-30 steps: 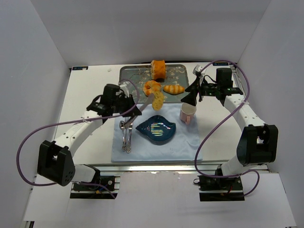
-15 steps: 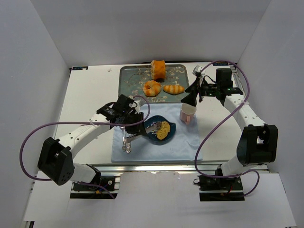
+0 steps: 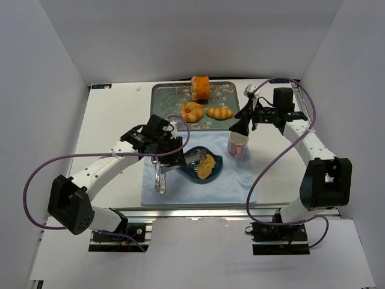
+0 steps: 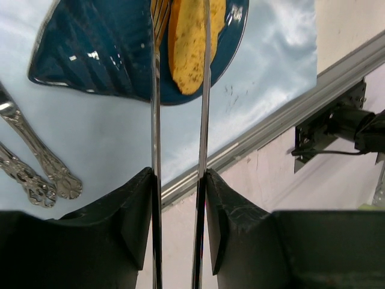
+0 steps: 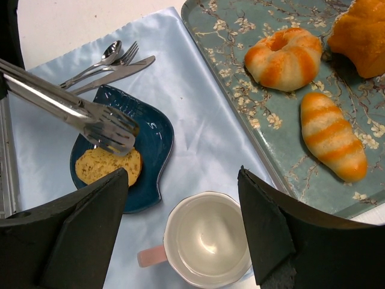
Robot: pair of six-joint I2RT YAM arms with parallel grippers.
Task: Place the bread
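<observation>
— Where does the bread (image 5: 109,165) lie?

— Flat on the blue plate (image 5: 154,136), toward its near rim. The plate sits on the pale blue cloth (image 5: 186,96) on the table (image 3: 114,114).

— And the left hand (image 4: 178,195)?

— It is holding the handles of a pair of metal tongs (image 5: 72,108), easing its squeeze on them between its pads. The tong blades reach out over the plate, with a narrow gap between them, and their tips hang just above the far edge of the bread. The slice is not pinched between them. In the left wrist view one blade crosses in front of the slice, and whether metal touches crust cannot be told.

— What of the right hand (image 3: 242,124)?

— It hovers above the pink cup (image 5: 207,241) with its fingers spread wide and nothing between them. The bread is well off to its left, across the plate.

— Anything else near the slice?

— A spoon, fork and knife (image 5: 108,63) lie on the cloth beside the plate. Three other baked pieces rest on the patterned tray (image 5: 234,96) beyond it.
</observation>
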